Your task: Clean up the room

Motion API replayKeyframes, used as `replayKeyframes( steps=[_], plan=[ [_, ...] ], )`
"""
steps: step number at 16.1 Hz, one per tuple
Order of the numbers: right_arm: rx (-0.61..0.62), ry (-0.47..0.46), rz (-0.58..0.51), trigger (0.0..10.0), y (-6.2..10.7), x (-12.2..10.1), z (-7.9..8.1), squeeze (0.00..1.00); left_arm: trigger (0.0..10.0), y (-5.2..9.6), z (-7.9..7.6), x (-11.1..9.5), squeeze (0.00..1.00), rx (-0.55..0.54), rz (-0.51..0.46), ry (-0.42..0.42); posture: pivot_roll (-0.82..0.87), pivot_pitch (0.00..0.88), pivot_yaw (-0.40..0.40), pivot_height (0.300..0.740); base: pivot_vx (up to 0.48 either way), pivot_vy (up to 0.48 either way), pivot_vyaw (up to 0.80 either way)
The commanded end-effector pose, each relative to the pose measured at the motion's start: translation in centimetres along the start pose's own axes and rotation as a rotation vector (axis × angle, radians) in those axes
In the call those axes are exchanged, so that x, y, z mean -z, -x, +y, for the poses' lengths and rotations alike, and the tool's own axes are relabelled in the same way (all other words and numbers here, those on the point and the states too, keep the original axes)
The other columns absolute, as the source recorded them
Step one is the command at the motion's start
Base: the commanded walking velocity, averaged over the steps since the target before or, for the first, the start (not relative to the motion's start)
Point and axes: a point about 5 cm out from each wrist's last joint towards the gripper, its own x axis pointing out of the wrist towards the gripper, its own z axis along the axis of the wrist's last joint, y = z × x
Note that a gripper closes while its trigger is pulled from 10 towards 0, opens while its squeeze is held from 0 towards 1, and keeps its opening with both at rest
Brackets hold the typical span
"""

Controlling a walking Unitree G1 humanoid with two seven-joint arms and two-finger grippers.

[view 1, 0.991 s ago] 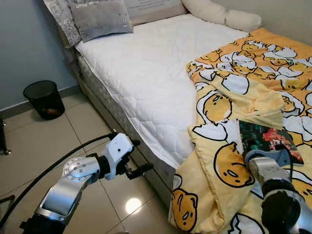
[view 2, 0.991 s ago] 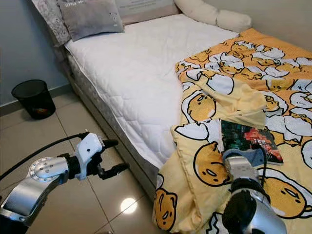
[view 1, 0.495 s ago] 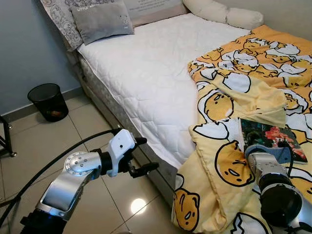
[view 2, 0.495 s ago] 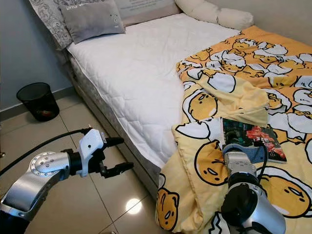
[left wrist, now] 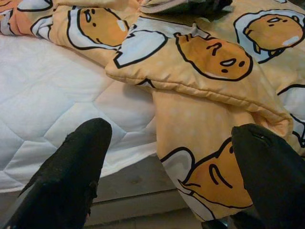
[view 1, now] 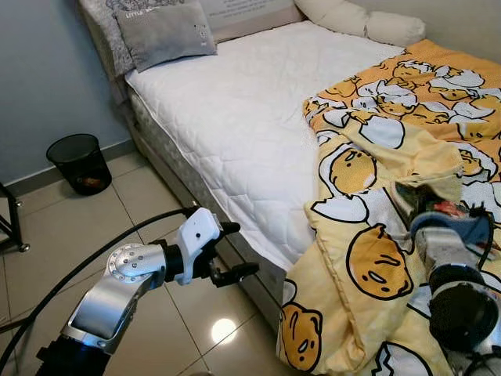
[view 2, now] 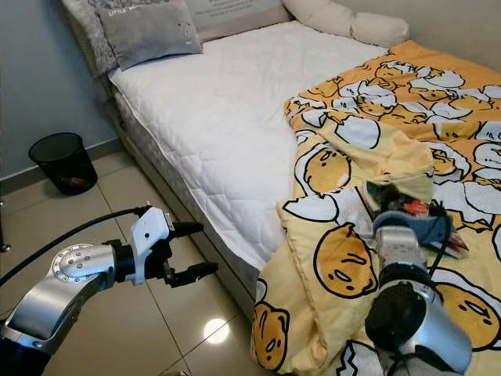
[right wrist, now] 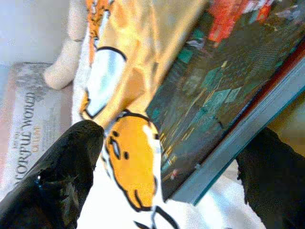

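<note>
A book (view 1: 423, 196) with a dark, colourful cover lies on the yellow egg-print blanket (view 1: 368, 266) at the bed's right side, one edge tipped up. My right wrist (view 1: 448, 251) is right in front of it and hides part of it. In the right wrist view the right gripper (right wrist: 174, 138) is open. The book (right wrist: 214, 86) slants between its two black fingers (right wrist: 62, 176). My left gripper (view 1: 244, 248) is open over the floor beside the bed's edge, holding nothing, and its wrist view faces the hanging blanket (left wrist: 205, 124).
The white mattress (view 1: 235, 117) is bare on its left half. A grey pillow (view 1: 164, 31) and a cream bolster (view 1: 360, 23) lie at the head. A black waste bin (view 1: 78, 160) stands on the tiled floor (view 1: 70, 227) by the wall. A black frame leg (view 1: 9, 223) is at far left.
My right arm has pushed forward to the book, and the book's near edge has tipped up from lying flat. The left arm has hardly moved. The camera has shifted slightly.
</note>
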Motion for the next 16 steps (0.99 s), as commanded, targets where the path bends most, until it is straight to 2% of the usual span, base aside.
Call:
replayKeyframes(
  steps=[1, 4, 5, 6, 7, 16],
  plan=[
    [-0.039, -0.005, -0.028, 10.0, -0.2, -0.7, 1.2, 0.00, 10.0, -0.1, 0.1, -0.6, 0.00, 0.001, -0.012, -0.020, -0.01, 0.000, 0.034, 0.740, 0.000, 0.000, 0.00],
    [-0.034, -0.006, -0.024, 10.0, -0.2, -0.4, 1.4, 0.00, 10.0, 0.1, 0.2, -0.5, 0.00, -0.008, -0.013, -0.019, 0.00, 0.000, 0.028, 0.740, 0.000, 0.000, 0.00],
    [-0.027, -0.014, -0.023, 8.3, -0.2, -0.2, 1.4, 0.00, 10.0, 0.1, 0.2, -0.5, 0.00, -0.010, -0.012, -0.019, 0.00, 0.000, 0.024, 0.740, 0.000, 0.000, 0.00],
    [-0.019, -0.027, -0.024, 2.4, -0.3, -0.1, 1.4, 0.00, 10.0, 0.0, 0.2, -0.5, 0.00, -0.012, -0.012, -0.019, 0.00, 0.000, 0.024, 0.740, 0.000, 0.000, 0.00],
    [-0.014, -0.035, -0.026, 0.0, -0.3, -0.1, 1.3, 0.00, 10.0, 0.1, 0.2, -0.5, 0.00, -0.014, -0.012, -0.019, 0.01, 0.000, 0.020, 0.740, 0.000, 0.000, 0.00],
    [0.059, -0.094, -0.036, 0.0, -0.2, 0.1, 0.4, 0.00, 10.0, 0.0, 0.4, -0.5, 0.00, -0.019, -0.007, -0.027, 0.01, 0.000, 0.020, 0.740, 0.000, 0.000, 0.00]
  ],
)
